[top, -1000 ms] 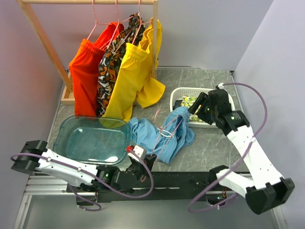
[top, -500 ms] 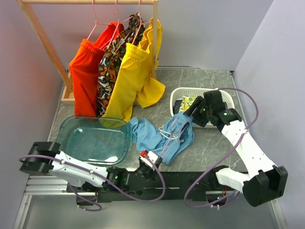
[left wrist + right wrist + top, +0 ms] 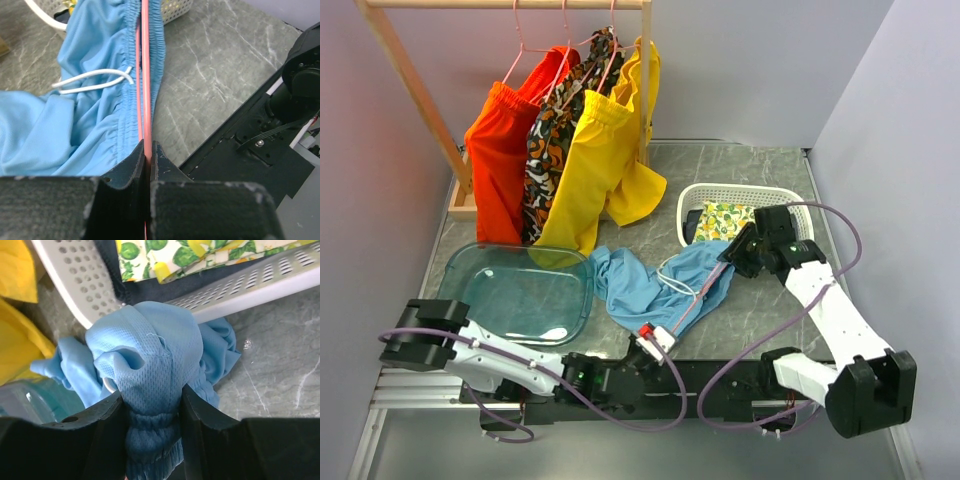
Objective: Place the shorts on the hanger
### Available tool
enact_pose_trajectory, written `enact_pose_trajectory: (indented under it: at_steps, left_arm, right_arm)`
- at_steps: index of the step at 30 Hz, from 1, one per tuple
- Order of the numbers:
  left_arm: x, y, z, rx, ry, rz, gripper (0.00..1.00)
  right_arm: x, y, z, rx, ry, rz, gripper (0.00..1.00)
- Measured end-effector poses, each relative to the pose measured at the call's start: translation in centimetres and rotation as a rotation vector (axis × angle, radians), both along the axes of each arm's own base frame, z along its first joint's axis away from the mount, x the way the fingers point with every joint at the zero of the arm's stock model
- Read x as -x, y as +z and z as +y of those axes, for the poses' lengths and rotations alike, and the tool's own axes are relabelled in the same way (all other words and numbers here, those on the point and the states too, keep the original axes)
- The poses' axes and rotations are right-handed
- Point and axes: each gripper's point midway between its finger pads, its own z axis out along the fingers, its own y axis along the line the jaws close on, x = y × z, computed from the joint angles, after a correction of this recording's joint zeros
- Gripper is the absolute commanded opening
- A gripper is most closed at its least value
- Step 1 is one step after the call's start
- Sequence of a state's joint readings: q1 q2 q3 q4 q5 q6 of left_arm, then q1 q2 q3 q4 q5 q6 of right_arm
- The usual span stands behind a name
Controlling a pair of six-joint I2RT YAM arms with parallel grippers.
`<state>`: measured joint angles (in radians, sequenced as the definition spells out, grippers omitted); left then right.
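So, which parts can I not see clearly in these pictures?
- Hanger: in the left wrist view its far end runs off the top edge; in the top view it is just a thin line along the shorts.
- Dark item in the basket: in the right wrist view the patterned cloth covers most of it.

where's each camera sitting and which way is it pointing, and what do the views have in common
Top external: above and behind the arm bases, looking down on the table, rack, left hand and right hand.
Left wrist: on the left arm, looking along its fingers, shut on the hanger running along the shorts waistband.
Right wrist: on the right arm, looking past its own fingers, closing on the shorts, toward the basket.
Shared: all three show the shorts; both wrist views catch the basket.
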<state>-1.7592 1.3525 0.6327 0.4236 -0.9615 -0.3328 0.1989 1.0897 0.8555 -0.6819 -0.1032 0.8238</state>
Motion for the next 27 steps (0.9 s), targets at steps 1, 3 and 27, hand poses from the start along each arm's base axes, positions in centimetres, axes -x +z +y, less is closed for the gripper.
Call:
enact_pose_trajectory:
  at_steps: [1, 3, 27]
  left_arm:
    - [0.0, 0.0, -0.3, -0.002, -0.003, 0.000, 0.01]
    - [-0.1, 0.1, -0.8, 0.000, -0.007, 0.005, 0.01]
    - [1.0, 5.0, -1.4, 0.219, -0.149, 0.218, 0.71]
  right_arm:
    - [0.1, 0.2, 0.0, -0.002, 0.004, -0.009, 0.44]
    - [0.4, 1.0, 0.3, -0.014, 0.016, -0.041, 0.43]
    - [2.9, 1.6, 1.2, -0.028, 0.139, -0.110, 0.00]
